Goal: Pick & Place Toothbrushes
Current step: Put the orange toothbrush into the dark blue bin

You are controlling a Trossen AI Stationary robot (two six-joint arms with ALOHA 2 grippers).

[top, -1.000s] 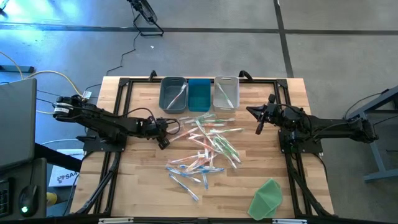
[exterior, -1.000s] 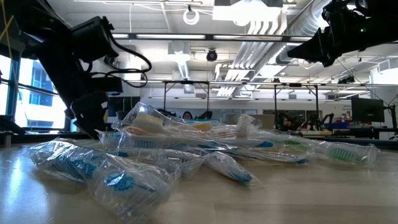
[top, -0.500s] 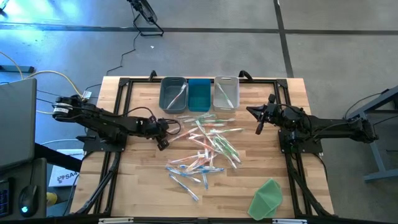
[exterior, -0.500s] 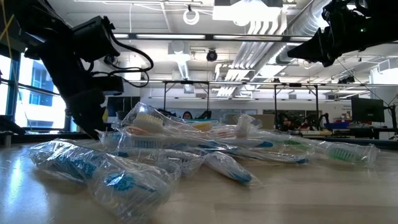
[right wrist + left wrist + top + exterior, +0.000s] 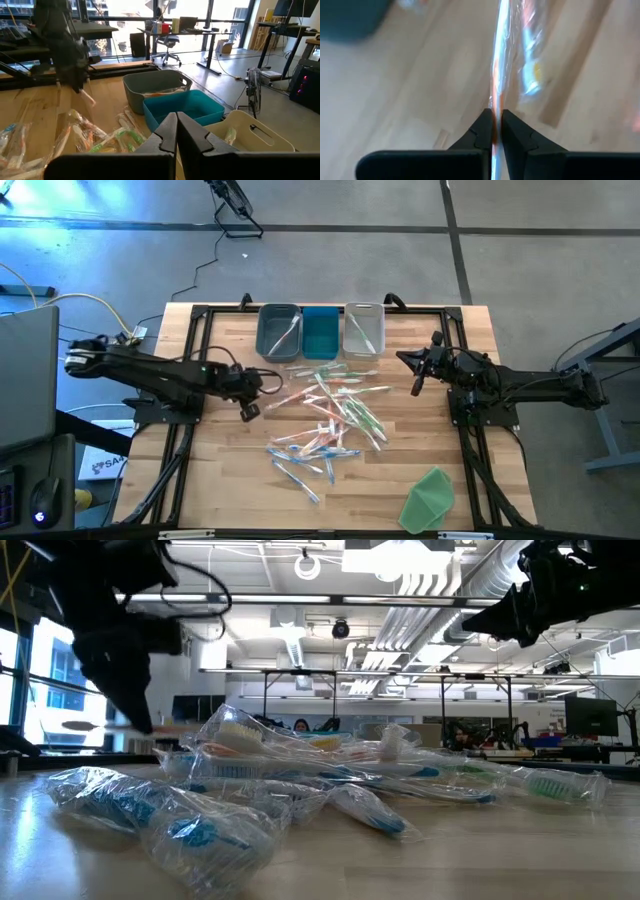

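Here the left claw (image 5: 495,131) is clamping a wrapped toothbrush (image 5: 499,70) between its fingers — the brush sticking out ahead, the pile (image 5: 328,420) lying beyond. The right claw (image 5: 176,131) is hanging pressed together, bins (image 5: 183,107) ahead.

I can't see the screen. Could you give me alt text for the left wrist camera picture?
The left hand is pinched shut on a thin toothbrush in a clear wrapper, which runs straight away from its two dark fingers over the pale wooden table. The picture is blurred.

Wrapped toothbrushes (image 5: 330,420) in loose mid-table heap, pink/blue/green; one orange (image 5: 496,75) in left gripper (image 5: 495,131).
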